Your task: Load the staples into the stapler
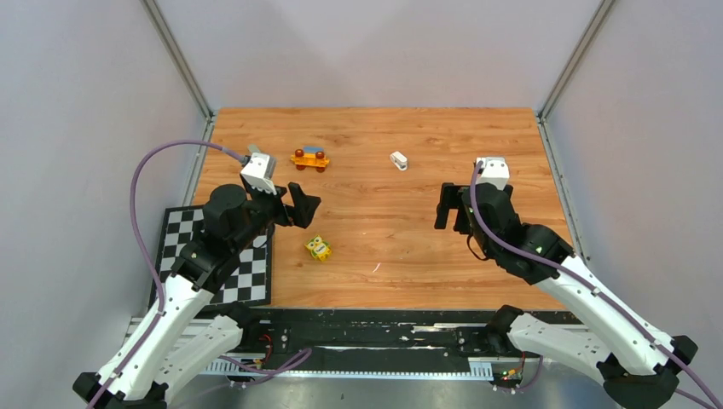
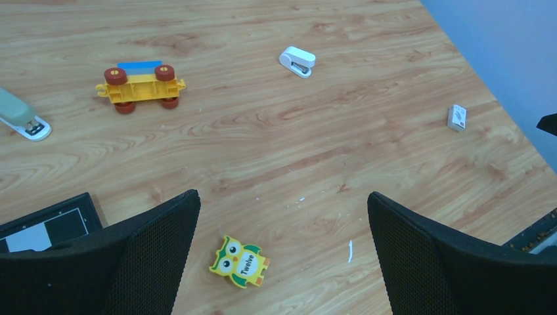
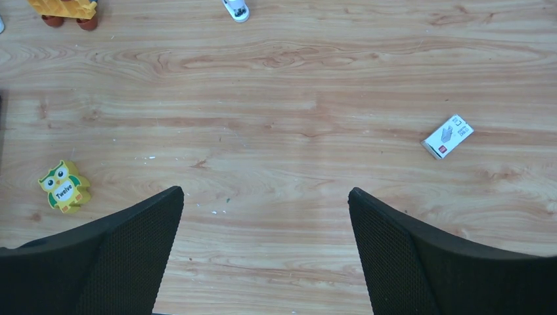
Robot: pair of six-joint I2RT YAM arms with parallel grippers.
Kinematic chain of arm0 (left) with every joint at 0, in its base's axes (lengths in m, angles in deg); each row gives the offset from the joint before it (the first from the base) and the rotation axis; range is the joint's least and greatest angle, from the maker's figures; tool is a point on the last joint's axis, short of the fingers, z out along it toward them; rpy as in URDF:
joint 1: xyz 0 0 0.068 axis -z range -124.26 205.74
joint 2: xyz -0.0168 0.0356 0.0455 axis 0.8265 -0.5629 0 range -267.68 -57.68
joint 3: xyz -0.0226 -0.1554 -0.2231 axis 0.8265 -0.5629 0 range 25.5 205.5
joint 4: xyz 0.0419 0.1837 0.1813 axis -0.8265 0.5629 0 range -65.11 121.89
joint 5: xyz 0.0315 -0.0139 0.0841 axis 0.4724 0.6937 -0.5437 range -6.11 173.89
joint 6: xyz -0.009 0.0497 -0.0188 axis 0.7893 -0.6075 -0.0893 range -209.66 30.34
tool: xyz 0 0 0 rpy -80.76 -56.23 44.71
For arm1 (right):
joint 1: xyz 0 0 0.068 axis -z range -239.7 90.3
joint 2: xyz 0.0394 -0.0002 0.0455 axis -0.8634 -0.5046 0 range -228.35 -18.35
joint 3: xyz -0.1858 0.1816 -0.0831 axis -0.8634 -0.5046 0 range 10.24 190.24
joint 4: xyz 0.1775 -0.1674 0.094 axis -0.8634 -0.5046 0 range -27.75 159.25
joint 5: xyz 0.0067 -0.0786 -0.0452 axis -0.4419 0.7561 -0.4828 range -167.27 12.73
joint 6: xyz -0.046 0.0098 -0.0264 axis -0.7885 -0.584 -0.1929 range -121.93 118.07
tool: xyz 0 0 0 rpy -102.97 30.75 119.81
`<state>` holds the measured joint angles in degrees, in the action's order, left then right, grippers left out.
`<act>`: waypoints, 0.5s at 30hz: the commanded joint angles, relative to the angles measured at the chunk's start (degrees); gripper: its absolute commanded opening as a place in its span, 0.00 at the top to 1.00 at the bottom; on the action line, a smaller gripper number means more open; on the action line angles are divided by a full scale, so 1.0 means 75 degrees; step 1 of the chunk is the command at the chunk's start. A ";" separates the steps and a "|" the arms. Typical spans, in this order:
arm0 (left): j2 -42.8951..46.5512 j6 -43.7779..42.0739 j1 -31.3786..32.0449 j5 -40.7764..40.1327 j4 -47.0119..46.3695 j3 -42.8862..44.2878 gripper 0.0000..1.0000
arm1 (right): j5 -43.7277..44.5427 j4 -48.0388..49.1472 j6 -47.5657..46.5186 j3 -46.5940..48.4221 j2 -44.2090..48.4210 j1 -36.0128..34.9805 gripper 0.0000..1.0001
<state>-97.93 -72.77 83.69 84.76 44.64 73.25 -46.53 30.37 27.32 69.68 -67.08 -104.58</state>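
A small white stapler (image 1: 399, 159) lies at the back middle of the wooden table; it also shows in the left wrist view (image 2: 297, 61) and at the top edge of the right wrist view (image 3: 236, 9). A grey-green stapler (image 2: 21, 119) lies at the far left. I see no clear silver staple strip; a thin pale sliver (image 2: 350, 251) lies on the wood, too small to name. My left gripper (image 1: 294, 209) (image 2: 282, 207) is open and empty above the table. My right gripper (image 1: 452, 209) (image 3: 264, 197) is open and empty over bare wood.
A small white box with red print (image 3: 447, 136) (image 2: 456, 117) lies at the right. A yellow owl cube (image 1: 318, 247) (image 2: 240, 262) sits near the front middle. An orange toy cart (image 1: 309, 158) stands at the back left. A checkerboard mat (image 1: 247, 273) lies at the left edge.
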 commanded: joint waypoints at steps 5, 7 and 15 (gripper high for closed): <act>0.0094 -0.0522 0.0036 -0.0417 0.0524 0.0170 0.00 | 0.0349 0.0287 0.0282 -0.0326 -0.0112 -0.0098 0.00; 0.0172 -0.0610 0.0036 -0.0490 0.0613 0.0157 0.00 | 0.0642 0.0390 0.0256 -0.0395 -0.0211 -0.0097 0.00; 0.0341 -0.0732 0.0036 -0.0633 0.0605 -0.0057 0.00 | 0.0929 0.1652 -0.1151 -0.0347 -0.1402 0.0308 0.01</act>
<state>-95.85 -76.51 83.69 81.22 48.59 73.27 -40.43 36.84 25.51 66.49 -72.96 -104.45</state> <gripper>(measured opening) 0.997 0.994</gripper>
